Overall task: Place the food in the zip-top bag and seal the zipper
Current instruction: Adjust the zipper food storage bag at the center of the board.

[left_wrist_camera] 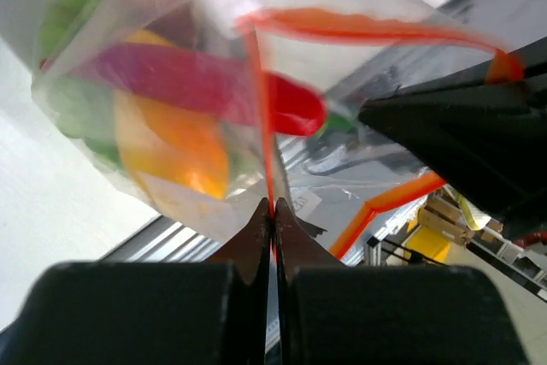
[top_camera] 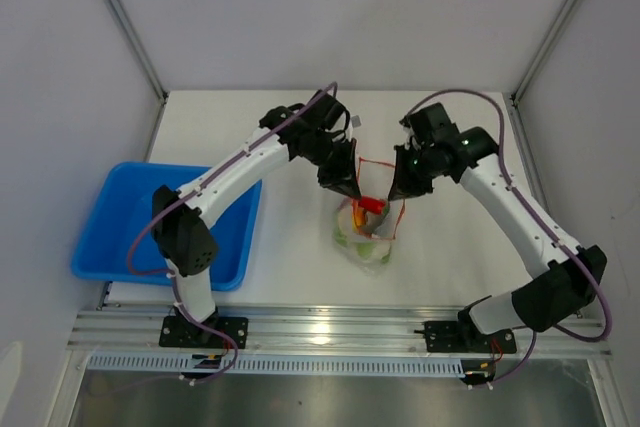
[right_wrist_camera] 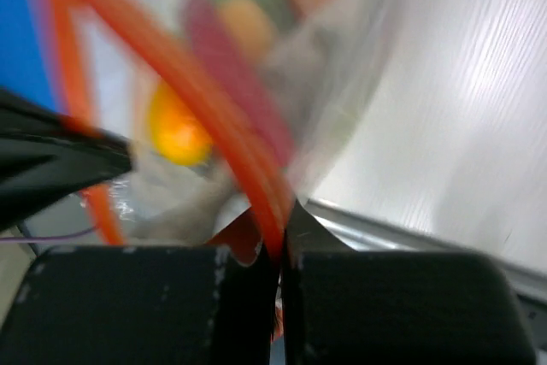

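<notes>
- zip-top bag (top_camera: pixel 368 239): clear thin plastic film, crinkled, glossy with glints.
- zipper (left_wrist_camera: pixel 342 26): red-orange plastic strip, smooth.
- food (left_wrist_camera: pixel 175 138): smooth, shiny toy plastic.
- left gripper (left_wrist_camera: pixel 273 209), right gripper (right_wrist_camera: pixel 282 216): matt black, right one lightly speckled.
- tray (top_camera: pixel 95 225), left: blue plastic, smooth, soft sheen.
- counter (top_camera: pixel 290 259): white, matt.
- rail (top_camera: pixel 330 327), near edge: bare metal, ribbed, bright reflections.

A zip-top bag (top_camera: pixel 365 237) sits near the middle of the table (top_camera: pixel 470 237), with the food (top_camera: pixel 368 209) inside it. Its zipper (top_camera: pixel 378 164) runs around its open mouth. The left gripper (top_camera: pixel 352 190) pinches the zipper's left end and the right gripper (top_camera: pixel 396 192) its right end. A tray (top_camera: pixel 110 247) lies at the near left, well apart from the bag.
</notes>
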Motion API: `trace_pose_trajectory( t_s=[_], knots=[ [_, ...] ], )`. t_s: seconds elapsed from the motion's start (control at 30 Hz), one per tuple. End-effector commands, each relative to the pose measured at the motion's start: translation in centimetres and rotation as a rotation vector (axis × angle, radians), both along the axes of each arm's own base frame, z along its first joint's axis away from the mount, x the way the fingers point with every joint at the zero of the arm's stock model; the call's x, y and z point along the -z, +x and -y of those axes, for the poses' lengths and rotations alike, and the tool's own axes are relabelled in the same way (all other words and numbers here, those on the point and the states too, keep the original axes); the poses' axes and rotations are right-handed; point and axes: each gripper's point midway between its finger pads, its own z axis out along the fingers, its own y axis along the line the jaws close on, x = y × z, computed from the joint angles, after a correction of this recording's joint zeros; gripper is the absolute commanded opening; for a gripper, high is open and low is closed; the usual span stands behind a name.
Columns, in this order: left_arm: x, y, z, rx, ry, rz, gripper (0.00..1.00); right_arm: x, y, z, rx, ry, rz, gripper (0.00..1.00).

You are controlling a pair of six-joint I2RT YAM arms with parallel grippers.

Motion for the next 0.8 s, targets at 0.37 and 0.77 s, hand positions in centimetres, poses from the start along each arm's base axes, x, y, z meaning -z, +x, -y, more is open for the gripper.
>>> trace_pose_trajectory(
  t_s=[0.37,0.77],
  knots=[
    [1.1,0.7,0.9,-0.049,-0.082,-0.115,0.01,0.8,2.2,-2.1,-0.02,0.053,0.038,0.0],
    [-11.5,1.4,0.0,-0.103,-0.245,0.15,0.0,-10.7,2.3,-4.3,-0.083,0.155,0.199,0.0]
  ],
)
